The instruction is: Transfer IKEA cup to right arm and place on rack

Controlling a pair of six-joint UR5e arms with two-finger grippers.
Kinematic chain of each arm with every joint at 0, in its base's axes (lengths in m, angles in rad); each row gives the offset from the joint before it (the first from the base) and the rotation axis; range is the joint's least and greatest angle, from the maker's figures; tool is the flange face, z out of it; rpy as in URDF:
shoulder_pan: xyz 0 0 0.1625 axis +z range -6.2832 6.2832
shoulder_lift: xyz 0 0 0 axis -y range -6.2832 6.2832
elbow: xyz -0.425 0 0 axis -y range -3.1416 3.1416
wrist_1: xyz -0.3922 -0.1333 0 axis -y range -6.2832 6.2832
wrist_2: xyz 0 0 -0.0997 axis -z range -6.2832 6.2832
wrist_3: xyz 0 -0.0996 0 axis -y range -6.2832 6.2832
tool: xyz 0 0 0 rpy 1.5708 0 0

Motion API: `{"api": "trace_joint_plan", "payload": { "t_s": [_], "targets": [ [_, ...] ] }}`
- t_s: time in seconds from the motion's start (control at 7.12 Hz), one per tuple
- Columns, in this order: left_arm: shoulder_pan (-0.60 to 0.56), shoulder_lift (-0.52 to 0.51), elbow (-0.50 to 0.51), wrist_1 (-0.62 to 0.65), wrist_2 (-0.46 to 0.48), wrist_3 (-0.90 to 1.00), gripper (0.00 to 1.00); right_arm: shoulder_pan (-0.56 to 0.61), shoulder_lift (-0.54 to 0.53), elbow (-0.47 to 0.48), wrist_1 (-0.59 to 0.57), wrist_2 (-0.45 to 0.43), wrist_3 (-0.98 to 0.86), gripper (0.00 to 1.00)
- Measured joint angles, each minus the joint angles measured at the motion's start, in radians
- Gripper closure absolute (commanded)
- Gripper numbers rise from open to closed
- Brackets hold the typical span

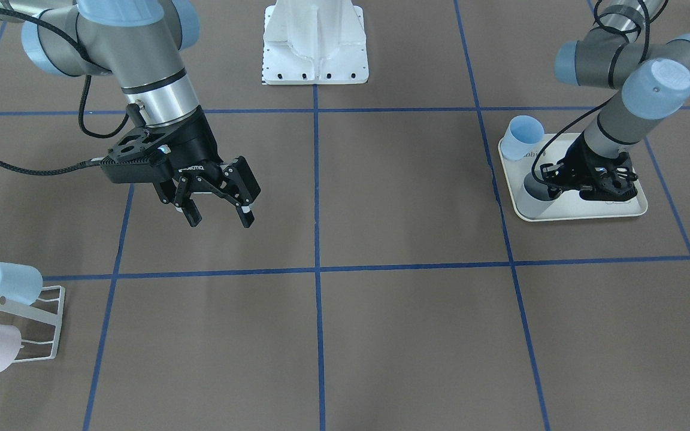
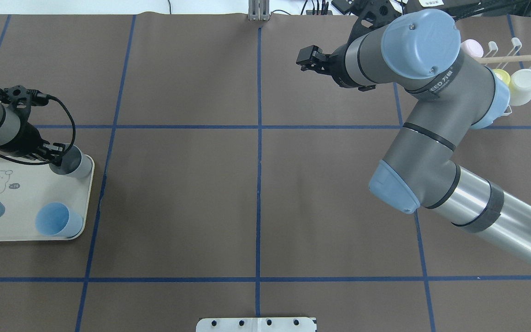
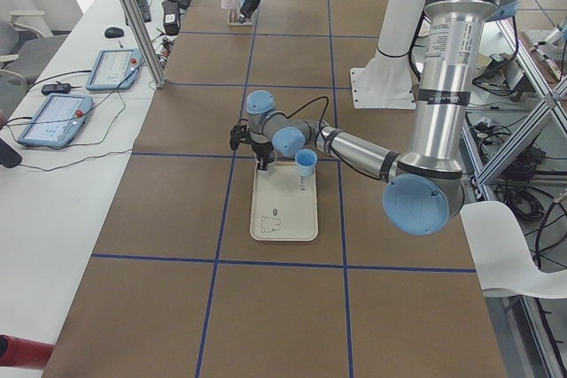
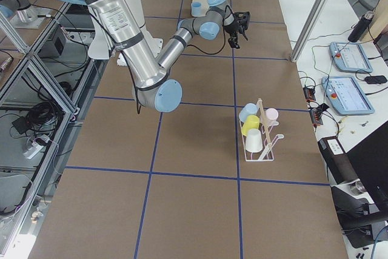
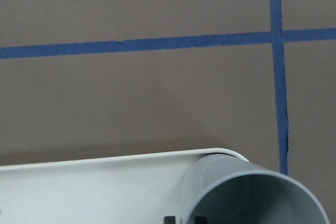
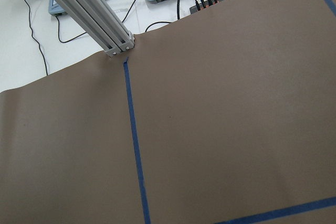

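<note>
Left gripper is at the grey cup, which stands upright in a corner of the tray — can't tell if it's clamped. Right gripper has its fingers spread and is empty — well apart from the rack.

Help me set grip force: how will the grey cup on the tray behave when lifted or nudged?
The grey cup looks like thin-walled plastic, so it is probably light and stiff, though a hard squeeze at the rim may flex it. Its smooth wall could slip. It stands upright at a corner of the tray; a sideways push would likely tip and roll it.
</note>
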Motion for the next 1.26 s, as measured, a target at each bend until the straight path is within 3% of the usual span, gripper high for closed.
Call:
{"api": "trace_joint_plan", "payload": {
  "t_s": [0.42, 0.84, 0.98, 1.26],
  "targets": [
    [-0.066, -0.01, -0.184, 0.149, -0.001, -0.017, 1.0, 0.0, 0.0, 0.001, 0.001, 0.0, 0.0, 0.0],
    [-0.012, -0.219, -0.21, 0.188, -0.003, -0.305, 1.0, 0.001, 0.0, 0.005, 0.001, 0.0, 0.0, 0.0],
    [0.021, -0.293, -0.181, 0.114, -0.003, -0.452, 1.0, 0.001, 0.0, 0.012, 0.001, 0.0, 0.006, 0.0],
    [0.059, -0.354, -0.066, -0.271, 0.001, -0.806, 1.0, 0.002, -0.001, 0.045, -0.001, 0.004, 0.056, 0.0]
  ]
}}
